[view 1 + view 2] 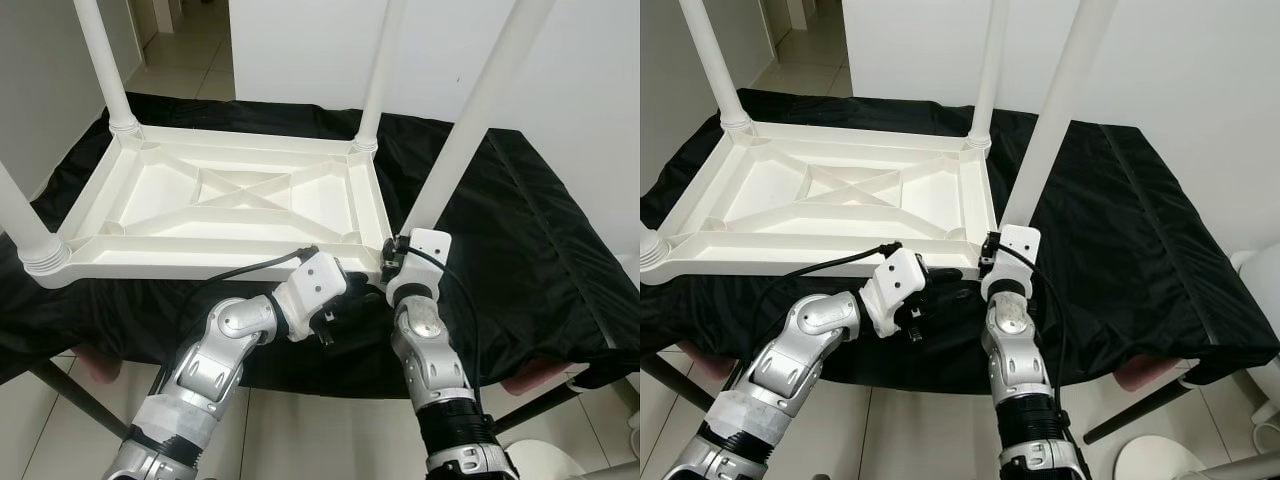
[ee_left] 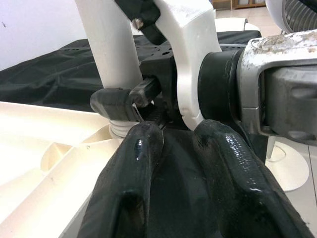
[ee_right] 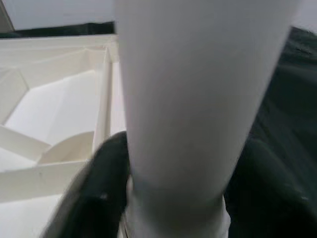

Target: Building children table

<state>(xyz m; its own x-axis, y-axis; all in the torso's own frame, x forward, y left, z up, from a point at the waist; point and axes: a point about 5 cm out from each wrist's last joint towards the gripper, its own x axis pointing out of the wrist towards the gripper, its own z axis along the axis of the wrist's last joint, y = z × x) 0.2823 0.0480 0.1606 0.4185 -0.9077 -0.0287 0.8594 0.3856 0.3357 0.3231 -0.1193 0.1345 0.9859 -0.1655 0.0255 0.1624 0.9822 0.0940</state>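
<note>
Both silver arms reach up from the near edge, meeting at the front-right corner of the upturned white table top (image 1: 230, 205), which lies underside-up on a black cloth (image 1: 520, 240) over a work table. Right gripper (image 3: 173, 198) is clamped round the base of the front-right leg (image 1: 475, 120), just above its threaded collar, one black finger (image 3: 94, 193) on each side; leg tilts up & away to the right, seated at the corner socket. Left gripper (image 2: 176, 148) sits just beside it, below the top's front edge, fingers (image 2: 131, 183) slightly apart w/ nothing between them, tips near the right gripper's wrist housing. Three other legs stand in their corners: back-left (image 1: 105, 65), back-right (image 1: 378, 75), front-left (image 1: 25, 235). Room: cloth is bare to the right of the top, wide strip out to its right edge; top's front edge runs well back from the cloth's near edge, broad margin there. White wall behind, tiled floor (image 1: 330, 435) below, doorway at back-left.
</note>
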